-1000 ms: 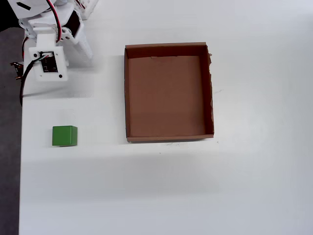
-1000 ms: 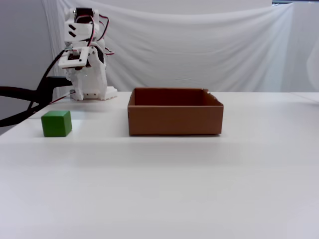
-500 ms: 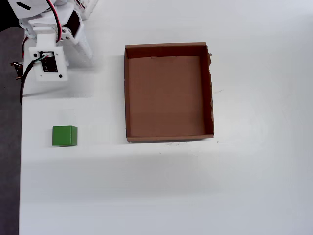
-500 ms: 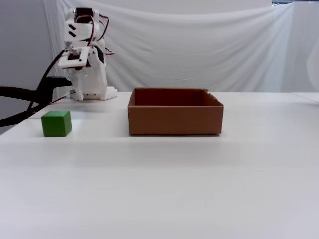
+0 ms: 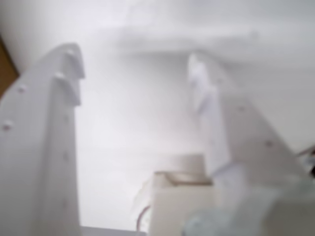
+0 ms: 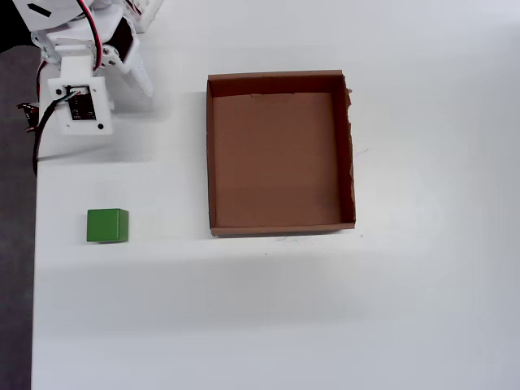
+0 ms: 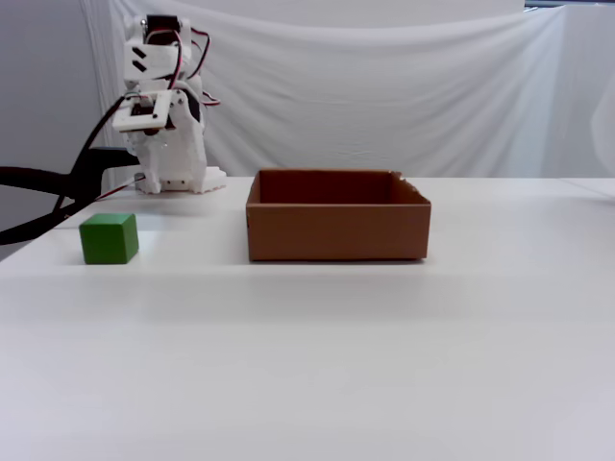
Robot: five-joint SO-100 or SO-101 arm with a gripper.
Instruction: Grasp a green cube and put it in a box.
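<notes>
The green cube (image 6: 107,225) sits alone on the white table (image 6: 268,317), a small bright-green block with plain matte faces and clean, square edges. From above, only its top face and a thin strip of one side show. In the fixed view the cube (image 7: 108,238) shows two faces, the front one a shade darker than the top, and it rests flat on the table near the left edge.

The box (image 6: 349,162) lies well apart from the cube, to its right in the overhead view. It is a shallow brown cardboard tray with low walls, and its right-hand wall looks slightly ragged along the top. From the side, the box (image 7: 336,230) is several times wider than the cube and a little taller. Its floor is bare cardboard.

The arm (image 6: 81,73) is folded up at the far left corner of the table, white with red and black wires, away from both cube and box. In the wrist view the gripper (image 5: 135,64) is blurred, yet its two pale fingers (image 5: 44,142) stand clearly spread, with only white table between them and nothing pinched. A sliver of brown shows at the left edge of that view.
</notes>
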